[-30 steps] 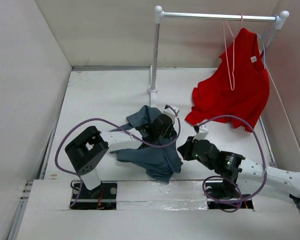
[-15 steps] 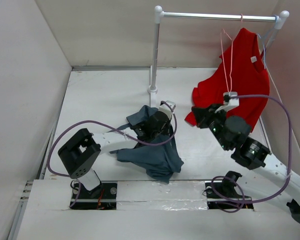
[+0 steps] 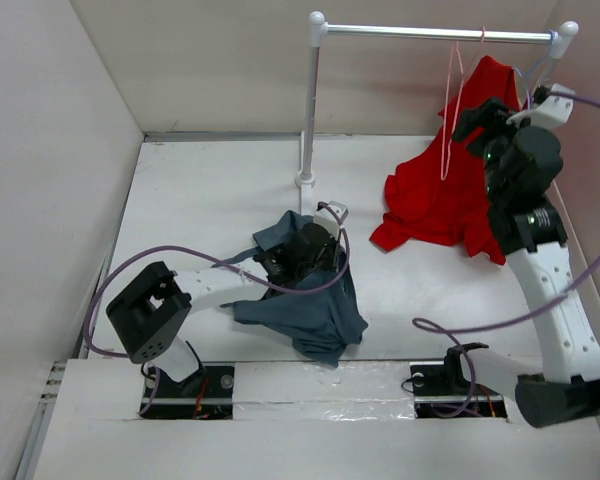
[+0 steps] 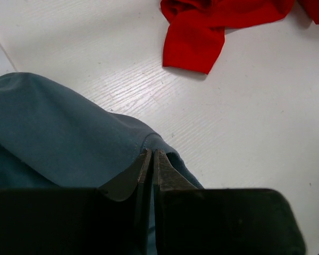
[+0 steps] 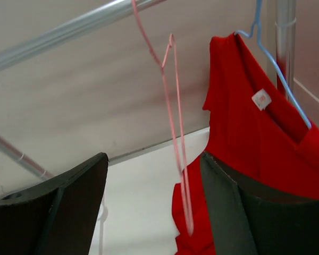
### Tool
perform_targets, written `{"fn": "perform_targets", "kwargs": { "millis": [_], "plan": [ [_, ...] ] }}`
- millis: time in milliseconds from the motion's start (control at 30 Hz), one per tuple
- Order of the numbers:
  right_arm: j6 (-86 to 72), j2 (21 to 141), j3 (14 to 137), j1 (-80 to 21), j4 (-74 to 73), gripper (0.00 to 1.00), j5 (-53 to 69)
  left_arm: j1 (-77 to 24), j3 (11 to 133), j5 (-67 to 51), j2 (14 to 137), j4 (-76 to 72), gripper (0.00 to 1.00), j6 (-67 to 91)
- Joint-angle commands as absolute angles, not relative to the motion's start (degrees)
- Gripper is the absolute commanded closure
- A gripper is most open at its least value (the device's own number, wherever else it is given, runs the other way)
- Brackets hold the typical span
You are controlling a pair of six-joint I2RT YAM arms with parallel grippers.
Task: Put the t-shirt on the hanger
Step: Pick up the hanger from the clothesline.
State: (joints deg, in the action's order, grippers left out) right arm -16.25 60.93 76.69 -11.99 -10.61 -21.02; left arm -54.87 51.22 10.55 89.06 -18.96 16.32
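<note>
Pinches hem fold of crumpled slate-blue cloth t-shirt [image 3: 320, 315], heaped on white table [image 3: 200, 190], between left gripper [image 4: 152, 154] fingers pressed nearly together. Holds right gripper [image 5: 151, 175] fingers spread wide near thin pink wire hanger [image 5: 173, 106] hooked on metal rail [image 5: 69, 26]. Small white tag [image 5: 261, 99] on red shirt [image 5: 239, 143], writing unreadable

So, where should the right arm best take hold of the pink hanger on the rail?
Probably at the twisted neck just below the hook of the pink hanger, coming from the front. It hangs from the rail, edge-on to the right gripper, whose open jaws straddle its wires; the red t-shirt hangs close on its right.
</note>
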Motion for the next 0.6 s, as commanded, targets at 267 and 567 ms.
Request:
{"fn": "perform_targets", "kwargs": {
  "millis": [267, 567],
  "plan": [
    [-10.55, 83.22, 97.02, -5.19, -12.57, 0.29, -8.69, -54.67, 48.17, 6.33, 84.2, -23.64, 1.0, 16.44],
    [-5.36, 88.42, 101.42, -5.27, -11.25, 0.42, -16.52, -54.67, 47.02, 3.95, 82.71, -25.49, 1.0, 16.44]
  ]
}}
